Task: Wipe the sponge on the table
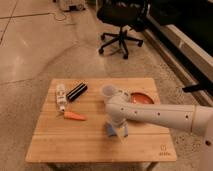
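The light-blue sponge (111, 130) lies on the light-wood table (75, 140), just right of the middle, mostly covered by the gripper. My white arm reaches in from the right edge and bends down over it. The gripper (117, 131) points down onto the sponge and presses against the table top there. A small dark logo (163, 148) marks the table's near right corner.
An orange bowl (142, 98) stands behind the arm at the back right. An orange carrot (75, 116) lies left of the sponge. A white bottle (61, 96) and a black box (77, 91) lie at the back left. A black office chair (120, 20) stands on the floor beyond.
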You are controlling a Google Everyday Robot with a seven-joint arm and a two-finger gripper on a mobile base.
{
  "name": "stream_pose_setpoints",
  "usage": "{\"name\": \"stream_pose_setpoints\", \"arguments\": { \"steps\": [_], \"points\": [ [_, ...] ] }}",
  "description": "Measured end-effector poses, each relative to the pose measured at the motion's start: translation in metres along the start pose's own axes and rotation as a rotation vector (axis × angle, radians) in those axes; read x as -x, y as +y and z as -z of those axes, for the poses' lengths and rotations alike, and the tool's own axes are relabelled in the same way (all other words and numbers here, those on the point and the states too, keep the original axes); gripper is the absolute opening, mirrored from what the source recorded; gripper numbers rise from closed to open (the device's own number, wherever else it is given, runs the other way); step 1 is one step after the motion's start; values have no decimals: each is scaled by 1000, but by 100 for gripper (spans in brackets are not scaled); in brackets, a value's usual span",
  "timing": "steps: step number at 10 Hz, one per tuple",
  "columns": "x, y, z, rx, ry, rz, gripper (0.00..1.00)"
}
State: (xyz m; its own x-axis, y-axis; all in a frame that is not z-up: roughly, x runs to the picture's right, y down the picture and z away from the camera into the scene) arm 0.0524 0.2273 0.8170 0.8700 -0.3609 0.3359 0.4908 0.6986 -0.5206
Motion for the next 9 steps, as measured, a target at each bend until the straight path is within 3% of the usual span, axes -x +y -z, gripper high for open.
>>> {"name": "stream_pose_setpoints", "arguments": {
  "steps": [3, 5, 6, 9],
  "points": [
    [-13, 5, -17, 40, -2, -41, 76],
    [-18, 8, -24, 46, -5, -60, 55],
    [-20, 10, -23, 29, -15, -75, 47],
    [-21, 11, -20, 23, -10, -68, 17]
  ]
}}
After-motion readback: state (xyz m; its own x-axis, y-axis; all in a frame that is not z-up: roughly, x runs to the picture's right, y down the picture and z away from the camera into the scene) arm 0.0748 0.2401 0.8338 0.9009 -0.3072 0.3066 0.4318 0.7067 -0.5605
